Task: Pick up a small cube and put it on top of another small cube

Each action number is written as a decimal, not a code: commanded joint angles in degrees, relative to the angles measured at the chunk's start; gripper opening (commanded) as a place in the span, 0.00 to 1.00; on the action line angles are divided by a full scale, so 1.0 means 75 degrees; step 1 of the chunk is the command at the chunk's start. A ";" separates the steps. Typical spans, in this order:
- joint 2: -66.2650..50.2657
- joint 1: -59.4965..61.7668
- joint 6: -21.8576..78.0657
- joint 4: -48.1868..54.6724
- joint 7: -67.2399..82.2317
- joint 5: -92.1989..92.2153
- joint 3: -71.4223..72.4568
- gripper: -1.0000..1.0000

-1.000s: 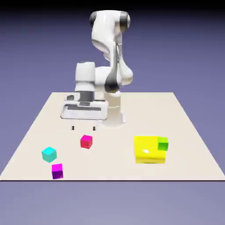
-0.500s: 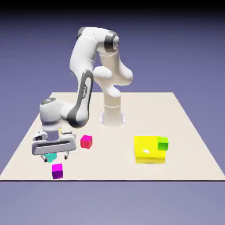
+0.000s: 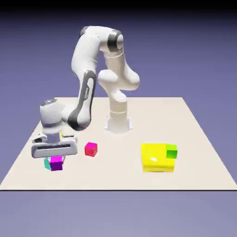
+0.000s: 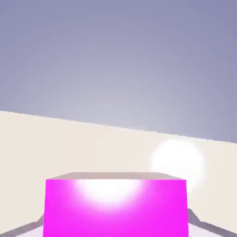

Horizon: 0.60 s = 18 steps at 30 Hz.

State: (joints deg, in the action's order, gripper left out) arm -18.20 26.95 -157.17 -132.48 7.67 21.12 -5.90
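Compared with the frame from half a second ago, the purple cube is displaced: it then sits near the tabletop's front edge, below the gripper, and now appears higher in the exterior view and slightly toward that view's left, directly under the gripper; the hand itself shows slightly further to the exterior view's left and a little higher, and the claw, earlier spread wide around the cyan cube as seen from this side, is now drawn in and closed on the purple cube, which fills the space between the fingers in the hand view; the cyan cube is partly hidden behind the purple one, near the tabletop's front corner at the exterior view's left, and whether the two touch cannot be determined; the crimson-pink cube, the yellow block and the green cube are unchanged in position on the tabletop; as to appearance, the purple cube is glossy, dark violet on its front face and brighter magenta in the hand view, where a white highlight marks its surface, with no damage noted
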 commanded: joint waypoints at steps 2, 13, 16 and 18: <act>0.0369 0.0553 -0.0064 -0.0353 -0.0552 -0.0328 0.0250 0.00; 0.0888 0.3155 -0.0398 -0.1195 -0.2960 -0.2477 0.1863 0.00; 0.0531 0.3985 -0.0532 -0.1112 -0.3650 -0.3425 0.2564 0.00; 0.0293 0.4539 -0.0620 -0.1057 -0.4110 -0.4057 0.3031 0.00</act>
State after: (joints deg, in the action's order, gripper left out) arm -16.00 60.99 -161.80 -140.41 -23.17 -9.32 16.85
